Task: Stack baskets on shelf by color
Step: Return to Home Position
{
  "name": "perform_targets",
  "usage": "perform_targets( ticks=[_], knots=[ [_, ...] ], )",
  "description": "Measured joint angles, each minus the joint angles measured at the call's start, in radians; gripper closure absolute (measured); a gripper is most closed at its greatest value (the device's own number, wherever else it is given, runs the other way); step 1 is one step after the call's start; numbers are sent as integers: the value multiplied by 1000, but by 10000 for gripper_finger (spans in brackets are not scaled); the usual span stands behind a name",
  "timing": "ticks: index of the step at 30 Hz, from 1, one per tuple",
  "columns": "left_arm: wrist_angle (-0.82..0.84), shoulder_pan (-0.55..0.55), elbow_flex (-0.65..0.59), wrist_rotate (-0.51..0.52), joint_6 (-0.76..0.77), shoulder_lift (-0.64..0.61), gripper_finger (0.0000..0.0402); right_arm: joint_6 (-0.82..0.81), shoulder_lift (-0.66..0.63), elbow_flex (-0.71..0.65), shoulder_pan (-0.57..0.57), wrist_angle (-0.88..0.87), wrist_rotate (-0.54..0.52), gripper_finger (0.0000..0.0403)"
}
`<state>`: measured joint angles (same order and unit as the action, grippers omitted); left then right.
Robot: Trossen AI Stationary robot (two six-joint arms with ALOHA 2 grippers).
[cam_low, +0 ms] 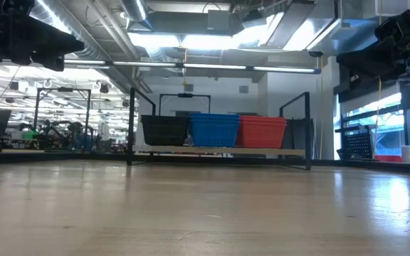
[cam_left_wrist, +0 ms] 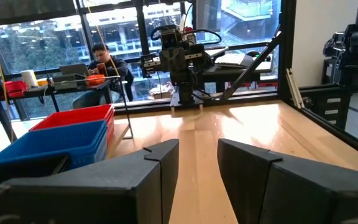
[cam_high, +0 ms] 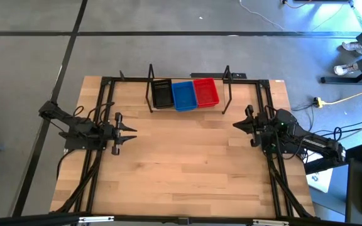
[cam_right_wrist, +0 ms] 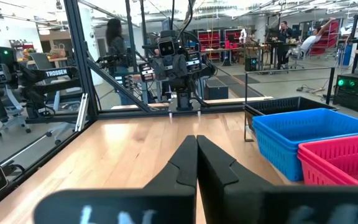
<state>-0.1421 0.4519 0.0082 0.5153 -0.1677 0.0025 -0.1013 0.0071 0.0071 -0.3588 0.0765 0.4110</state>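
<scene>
Tabletop (cam_high: 187, 157): pale wood planks, catching a sheen in the low view.
Floor (cam_high: 30, 56): grey, crossed by dark lines.
Yellow cable (cam_high: 319, 101): trails over the floor, just right of the table.
Seated person (cam_left_wrist: 104, 59): at a desk by the windows.
Standing person (cam_right_wrist: 114, 37): dark hair, out in the workshop.
Ceiling lights (cam_low: 212, 39): glaring overhead.

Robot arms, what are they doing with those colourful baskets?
Nothing is being held right now. The black plastic mesh baskets, the blue baskets and the red baskets sit side by side on the light wooden slatted shelf. The left gripper, open, and the right gripper, shut, wait empty at the table's sides.
</scene>
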Motion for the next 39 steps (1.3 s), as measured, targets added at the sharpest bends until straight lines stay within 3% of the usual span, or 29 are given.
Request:
perform_targets(
  ticks=[25,39],
  knots=[
    [0,0,0,0,0,0,298,1,0,0,1,0,0,402],
    [0,0,0,0,0,0,298,2,0,0,87,0,-1,402]
  ],
)
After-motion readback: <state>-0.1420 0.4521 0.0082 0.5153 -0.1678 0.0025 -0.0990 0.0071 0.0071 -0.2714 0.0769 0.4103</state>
